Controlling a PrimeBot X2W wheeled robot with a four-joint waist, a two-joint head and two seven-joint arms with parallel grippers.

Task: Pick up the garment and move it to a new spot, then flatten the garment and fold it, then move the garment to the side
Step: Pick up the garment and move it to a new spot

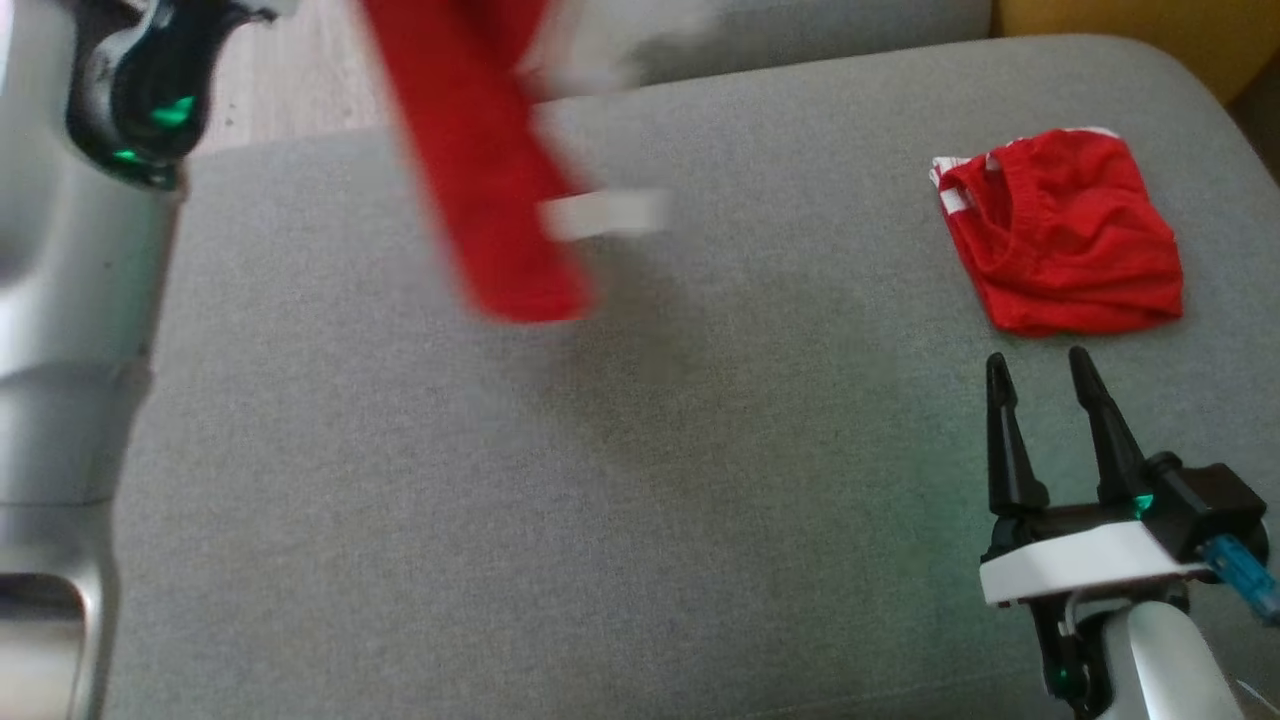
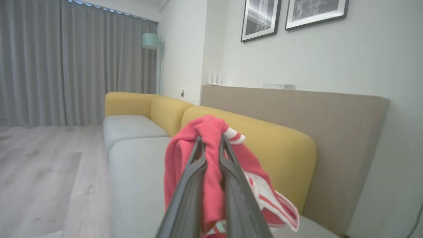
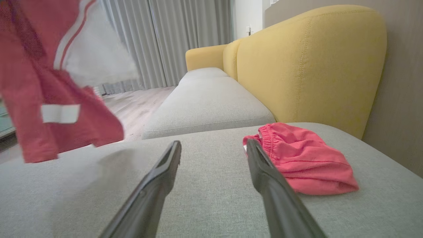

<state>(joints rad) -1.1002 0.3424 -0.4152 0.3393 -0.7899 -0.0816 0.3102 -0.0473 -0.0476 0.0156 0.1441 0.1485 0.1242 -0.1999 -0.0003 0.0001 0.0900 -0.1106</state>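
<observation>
The garment [image 1: 480, 170] is red with white stripes and hangs blurred in the air over the back left of the grey seat cushion [image 1: 600, 480]. In the left wrist view my left gripper [image 2: 211, 140] is shut on the garment [image 2: 185, 155], whose cloth bunches over the fingertips and droops on both sides. My right gripper [image 1: 1037, 360] stands open and holds nothing, low over the cushion at the front right. The hanging garment [image 3: 49, 82] also shows at the upper left of the right wrist view, well away from the right gripper [image 3: 214, 143].
A folded red piece with an elastic waistband [image 1: 1065, 235] lies on the cushion just beyond my right gripper's fingertips, also [image 3: 307, 158]. The yellow sofa backrest [image 3: 310, 66] rises behind it. Wooden floor [image 2: 43, 172] lies beyond the cushion's left edge. My pale left arm [image 1: 70, 300] fills the left side.
</observation>
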